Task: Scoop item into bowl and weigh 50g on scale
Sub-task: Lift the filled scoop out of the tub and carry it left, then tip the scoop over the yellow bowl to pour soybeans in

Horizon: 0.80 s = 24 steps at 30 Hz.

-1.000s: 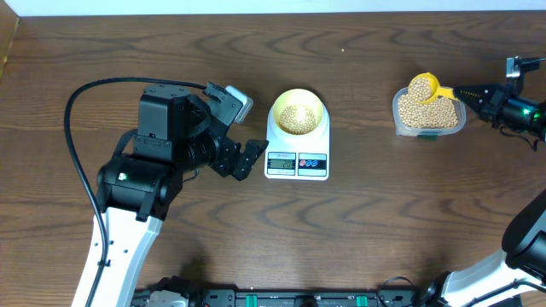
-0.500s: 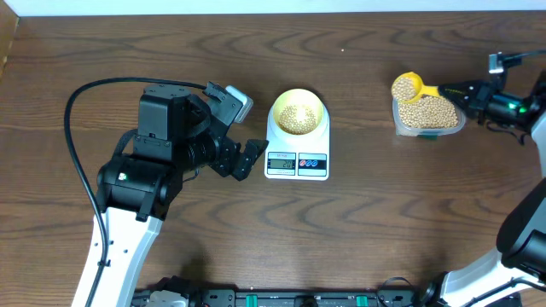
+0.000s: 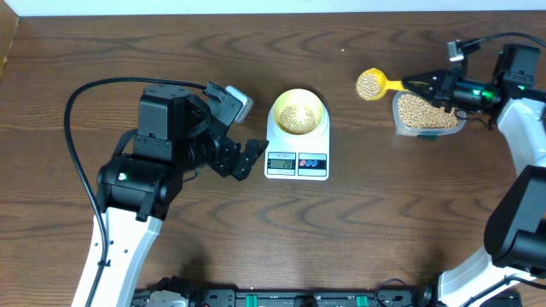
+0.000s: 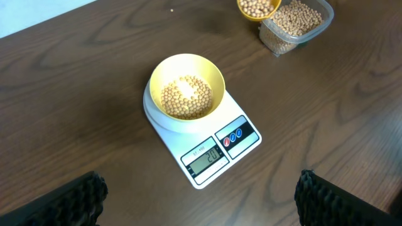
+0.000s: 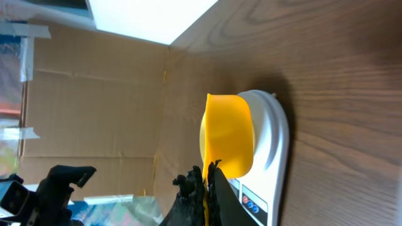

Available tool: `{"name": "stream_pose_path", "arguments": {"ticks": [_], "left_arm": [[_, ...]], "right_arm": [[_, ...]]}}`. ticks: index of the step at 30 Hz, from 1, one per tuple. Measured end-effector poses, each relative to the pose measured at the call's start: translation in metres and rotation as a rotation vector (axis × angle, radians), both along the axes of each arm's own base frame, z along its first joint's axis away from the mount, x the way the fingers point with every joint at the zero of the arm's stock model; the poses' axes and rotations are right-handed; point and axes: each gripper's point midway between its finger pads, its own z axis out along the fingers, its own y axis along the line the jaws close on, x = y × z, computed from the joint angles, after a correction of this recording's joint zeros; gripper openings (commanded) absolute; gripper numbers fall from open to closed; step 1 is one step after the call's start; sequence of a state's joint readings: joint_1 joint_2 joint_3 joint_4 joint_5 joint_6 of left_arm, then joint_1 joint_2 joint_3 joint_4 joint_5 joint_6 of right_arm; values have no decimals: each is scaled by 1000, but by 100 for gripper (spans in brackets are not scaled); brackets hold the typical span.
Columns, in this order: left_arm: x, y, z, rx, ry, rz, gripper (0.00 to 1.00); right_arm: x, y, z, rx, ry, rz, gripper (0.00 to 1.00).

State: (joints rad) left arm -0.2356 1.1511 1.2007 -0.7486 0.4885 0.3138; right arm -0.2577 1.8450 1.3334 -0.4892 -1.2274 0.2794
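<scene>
The white scale (image 3: 322, 164) (image 4: 251, 139) stands mid-table with the pale yellow bowl (image 3: 278, 106) (image 4: 164, 69) on it. Tan beans (image 3: 297, 117) (image 4: 186, 97) lie in the bowl. My right gripper (image 3: 424, 85) (image 5: 207, 188) is shut on the handle of a yellow scoop (image 3: 369, 84) (image 5: 227, 135) heaped with beans. The scoop hangs above the table between the tub and the scale. My left gripper (image 3: 244, 130) (image 4: 201, 207) stands wide open just left of the scale, holding nothing.
A clear plastic tub (image 3: 428, 112) (image 4: 295, 22) full of beans sits at the right, under my right arm. The left arm's black cable (image 3: 81, 128) loops over the left side of the table.
My right gripper has lifted the loaded scoop out of the tub and carried it left toward the scale. The left arm has not moved.
</scene>
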Motion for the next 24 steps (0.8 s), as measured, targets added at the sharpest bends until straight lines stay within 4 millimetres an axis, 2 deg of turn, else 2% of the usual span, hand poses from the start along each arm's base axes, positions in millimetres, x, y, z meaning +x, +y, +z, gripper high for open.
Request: {"name": "stream_pose_path", "arguments": {"ticks": [15, 24], "left_arm": [[0, 0, 0, 0, 0, 0, 98], [0, 0, 0, 0, 0, 0, 98]], "right_arm": [[2, 66, 12, 9, -67, 134, 1], [-3, 106, 9, -34, -97, 199, 1]]}}
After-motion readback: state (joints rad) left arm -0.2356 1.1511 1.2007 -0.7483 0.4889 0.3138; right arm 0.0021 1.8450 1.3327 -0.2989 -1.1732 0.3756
